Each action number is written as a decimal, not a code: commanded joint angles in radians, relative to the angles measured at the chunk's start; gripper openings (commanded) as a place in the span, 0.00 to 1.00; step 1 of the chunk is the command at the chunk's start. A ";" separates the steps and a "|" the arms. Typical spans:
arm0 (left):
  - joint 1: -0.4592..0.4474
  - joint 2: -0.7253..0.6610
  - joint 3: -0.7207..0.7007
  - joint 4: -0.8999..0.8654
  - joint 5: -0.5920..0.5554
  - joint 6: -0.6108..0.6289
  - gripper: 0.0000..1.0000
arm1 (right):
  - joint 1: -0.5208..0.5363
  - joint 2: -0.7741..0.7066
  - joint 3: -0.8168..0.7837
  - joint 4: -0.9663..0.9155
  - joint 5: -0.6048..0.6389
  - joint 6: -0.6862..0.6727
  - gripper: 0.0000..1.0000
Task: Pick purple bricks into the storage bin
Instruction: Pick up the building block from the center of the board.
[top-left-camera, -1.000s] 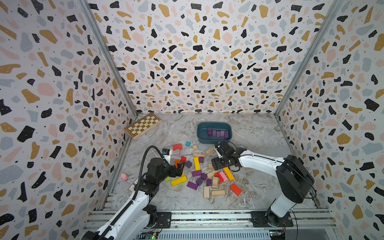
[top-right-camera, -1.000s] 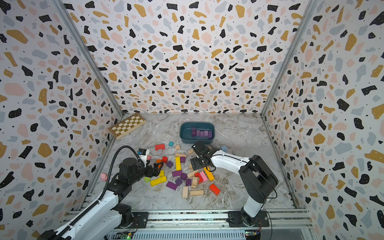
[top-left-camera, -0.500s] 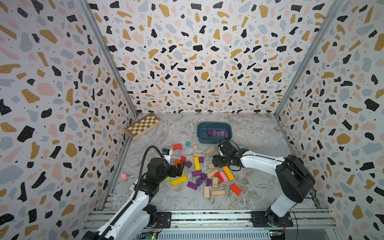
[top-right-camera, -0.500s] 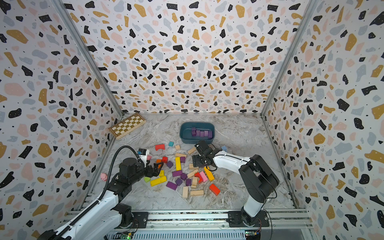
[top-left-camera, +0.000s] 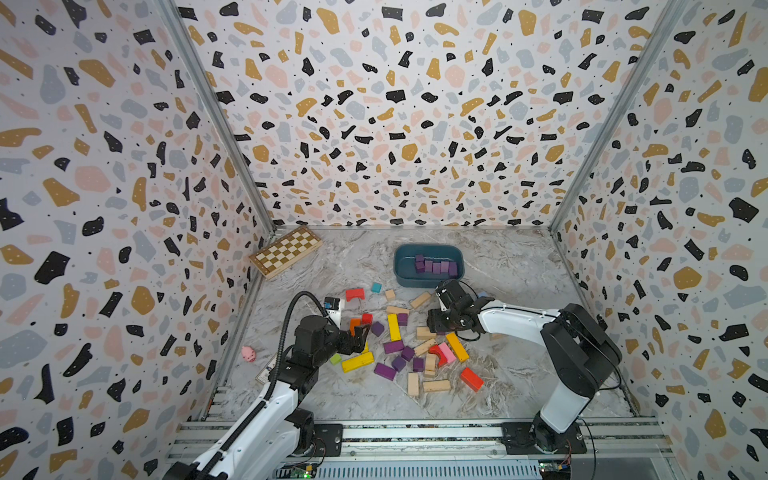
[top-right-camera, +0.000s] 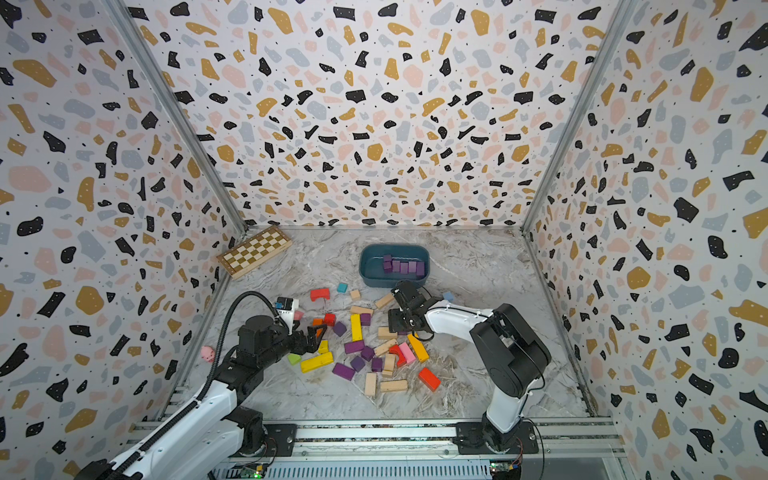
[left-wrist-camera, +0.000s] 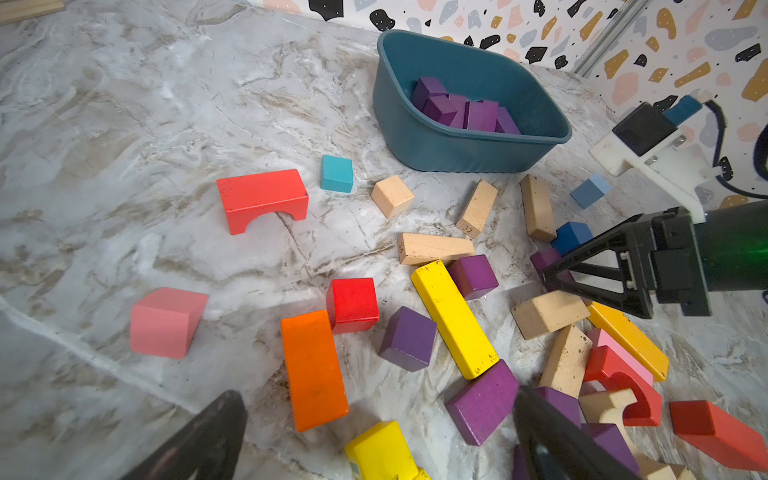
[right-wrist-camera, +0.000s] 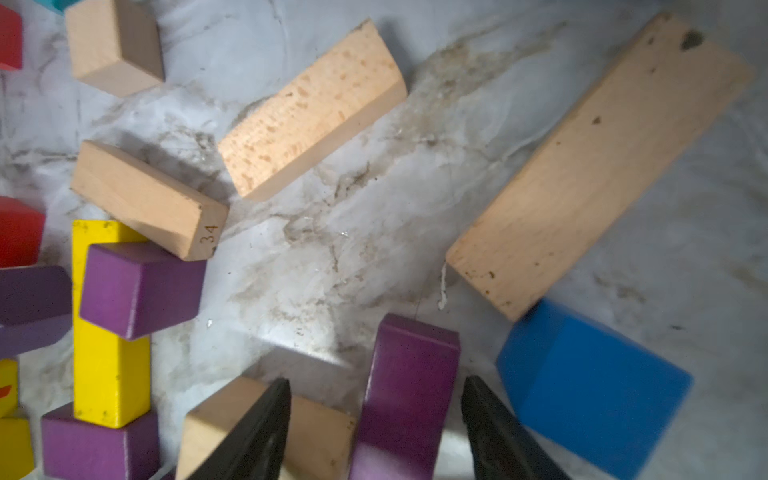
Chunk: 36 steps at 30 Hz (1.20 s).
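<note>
Looking down, we see the right pincer (right-wrist-camera: 376, 380) half open around a purple brick (right-wrist-camera: 411, 374), with a gap on one side. The left pincer (left-wrist-camera: 378, 395) is wide open, holding nothing. The storage bin (top-left-camera: 415, 281) sits far back on the desk (top-left-camera: 519, 266), more purple bricks (top-left-camera: 436, 267) inside.

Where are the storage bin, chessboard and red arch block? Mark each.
storage bin (top-left-camera: 428, 281): a top view, near wall.
chessboard (top-left-camera: 286, 251): a top view, centre.
red arch block (left-wrist-camera: 262, 189): left wrist view, top face.
</note>
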 joint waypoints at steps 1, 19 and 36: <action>-0.002 -0.010 0.019 0.020 0.001 0.003 0.99 | -0.002 0.002 -0.003 -0.009 0.015 0.003 0.64; -0.004 -0.011 0.019 0.020 0.002 0.004 0.99 | 0.055 0.087 0.057 -0.084 0.179 -0.047 0.47; -0.004 -0.013 0.019 0.018 0.001 0.003 0.99 | 0.061 0.071 0.107 -0.115 0.185 -0.068 0.22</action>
